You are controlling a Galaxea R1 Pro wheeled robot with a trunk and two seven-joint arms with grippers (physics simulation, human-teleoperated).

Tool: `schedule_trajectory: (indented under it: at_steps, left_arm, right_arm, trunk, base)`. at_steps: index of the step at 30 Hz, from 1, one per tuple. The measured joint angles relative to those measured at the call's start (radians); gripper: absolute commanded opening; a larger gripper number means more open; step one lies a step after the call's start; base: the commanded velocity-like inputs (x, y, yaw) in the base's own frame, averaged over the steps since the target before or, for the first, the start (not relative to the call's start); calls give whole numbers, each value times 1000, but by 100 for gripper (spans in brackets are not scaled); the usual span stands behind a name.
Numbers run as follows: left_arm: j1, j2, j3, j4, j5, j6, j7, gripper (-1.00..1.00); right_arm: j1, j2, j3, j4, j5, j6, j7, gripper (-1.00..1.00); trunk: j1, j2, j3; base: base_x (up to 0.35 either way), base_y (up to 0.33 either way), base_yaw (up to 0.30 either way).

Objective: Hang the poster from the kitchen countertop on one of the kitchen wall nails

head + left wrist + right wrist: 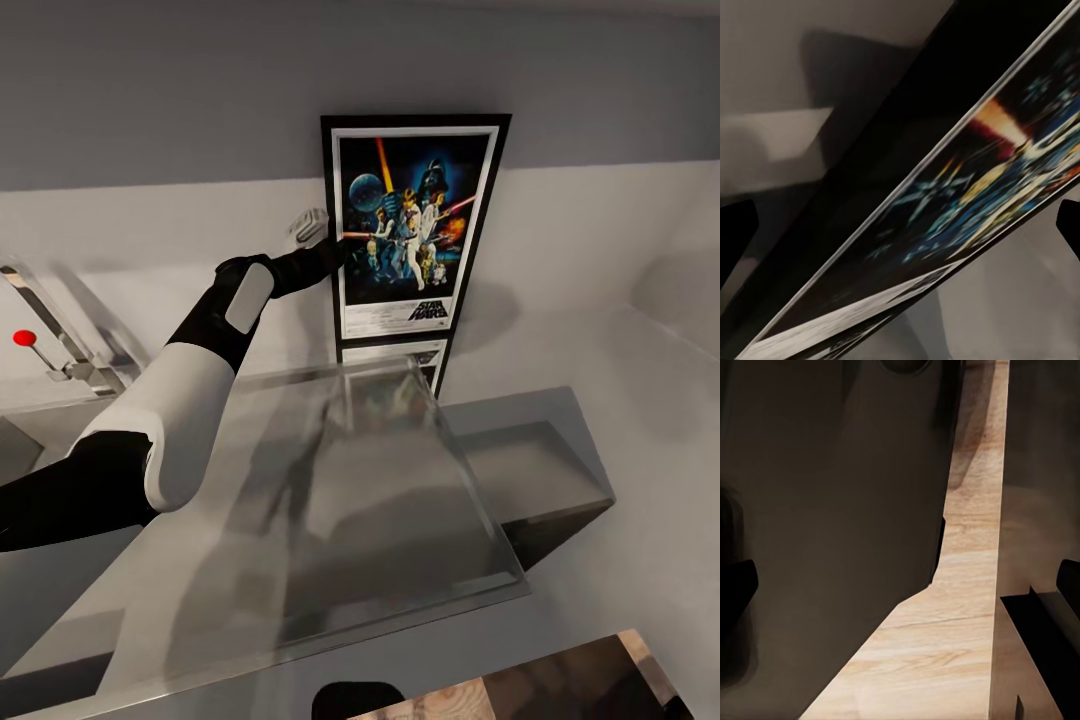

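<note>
The poster (415, 225) stands upright against the pale grey wall (150, 90) at the back of the grey kitchen countertop (350, 500), which mirrors its lower edge. My left gripper (335, 250) reaches to the poster's left edge. In the left wrist view the black frame and artwork of the poster (967, 195) run slantwise between the wide-apart fingertips (735, 240), so the left gripper (900, 225) is open. My right gripper (900, 589) hangs open and holds nothing, low beside a dark cabinet front (832, 510). The wall nails are out of view.
A metal faucet (60, 340) with a red knob (24, 338) stands at the countertop's left. A lower grey ledge (540, 450) juts out on the right. Wooden floor (560, 690) lies below; a side wall (680, 280) closes the right.
</note>
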Motion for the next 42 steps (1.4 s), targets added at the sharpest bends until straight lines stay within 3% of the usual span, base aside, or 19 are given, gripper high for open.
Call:
schedule_trajectory:
  at_steps: [14, 42]
  left_arm:
    - [0, 0, 0, 0, 0, 1, 0, 100]
    - [0, 0, 0, 3, 0, 3, 1, 100]
  right_arm:
    - [0, 0, 0, 0, 0, 0, 0, 100]
    - [0, 0, 1, 0, 0, 0, 0, 100]
  trunk:
    - [0, 0, -11]
    - [0, 0, -12]
  base:
    - [0, 0, 0]
    - [0, 0, -40]
